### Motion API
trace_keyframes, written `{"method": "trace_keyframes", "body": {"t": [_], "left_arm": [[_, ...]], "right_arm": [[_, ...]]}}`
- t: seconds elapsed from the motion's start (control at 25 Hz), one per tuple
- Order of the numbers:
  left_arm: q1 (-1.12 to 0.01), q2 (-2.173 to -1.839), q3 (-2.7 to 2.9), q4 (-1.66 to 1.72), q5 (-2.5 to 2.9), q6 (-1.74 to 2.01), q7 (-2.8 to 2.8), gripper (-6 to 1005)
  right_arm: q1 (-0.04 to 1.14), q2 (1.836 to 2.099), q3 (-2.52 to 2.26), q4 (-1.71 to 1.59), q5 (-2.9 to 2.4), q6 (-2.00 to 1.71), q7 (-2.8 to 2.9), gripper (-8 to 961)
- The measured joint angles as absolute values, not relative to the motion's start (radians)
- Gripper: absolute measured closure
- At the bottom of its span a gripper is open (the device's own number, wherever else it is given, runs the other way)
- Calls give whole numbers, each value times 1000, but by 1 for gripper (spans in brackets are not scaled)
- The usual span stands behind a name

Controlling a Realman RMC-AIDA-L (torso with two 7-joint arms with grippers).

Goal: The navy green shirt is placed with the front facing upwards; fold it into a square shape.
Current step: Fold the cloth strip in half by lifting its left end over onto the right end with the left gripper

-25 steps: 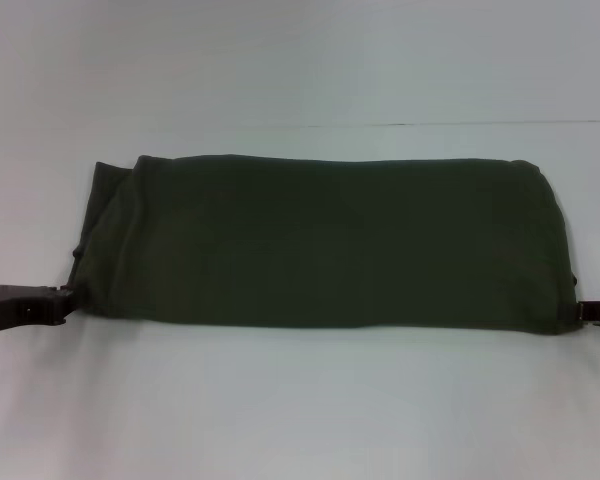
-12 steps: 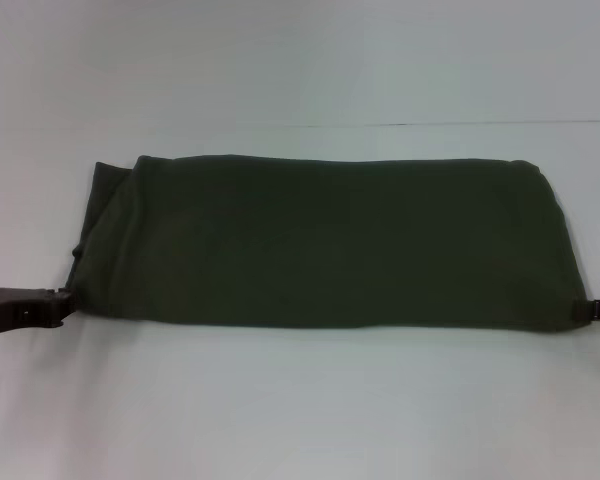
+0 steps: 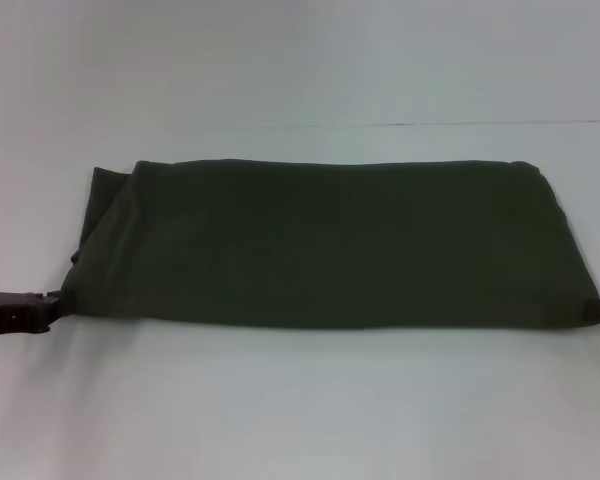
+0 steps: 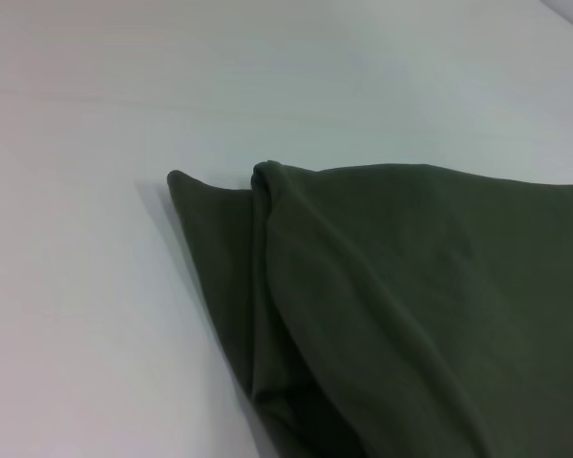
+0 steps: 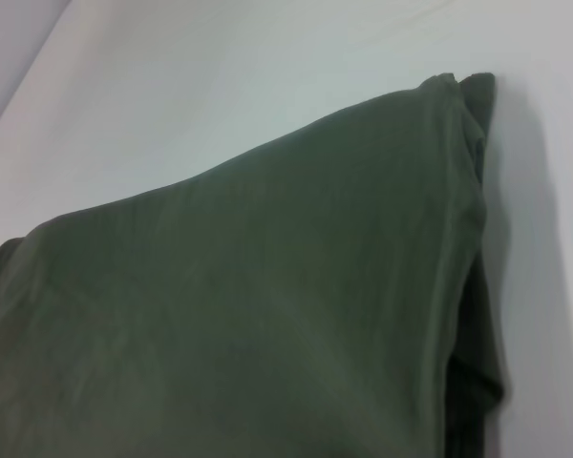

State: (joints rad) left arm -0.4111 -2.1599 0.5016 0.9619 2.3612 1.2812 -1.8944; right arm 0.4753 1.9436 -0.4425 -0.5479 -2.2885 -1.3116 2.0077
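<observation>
The navy green shirt (image 3: 325,245) lies flat — folded into a wide band, plain side up, layered at its ends.

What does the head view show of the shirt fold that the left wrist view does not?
Only the head view shows the navy green shirt whole, folded into a wide band with plain fabric up, the left gripper at its near left corner and the right gripper at its near right corner. Only the left wrist view shows the left end close up: stacked fabric layers, with a lower layer's corner poking out past the upper fold. Both show the shirt lying on the white table, with no lettering visible.
</observation>
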Motion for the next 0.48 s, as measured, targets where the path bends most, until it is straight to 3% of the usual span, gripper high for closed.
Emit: {"method": "trace_keyframes", "body": {"t": [0.48], "left_arm": [[-408,-2157,500,986,2355,1329,-1907,972]], "right_arm": [[470,1936,-434,-565,-2245,-1376,1970,818]]}}
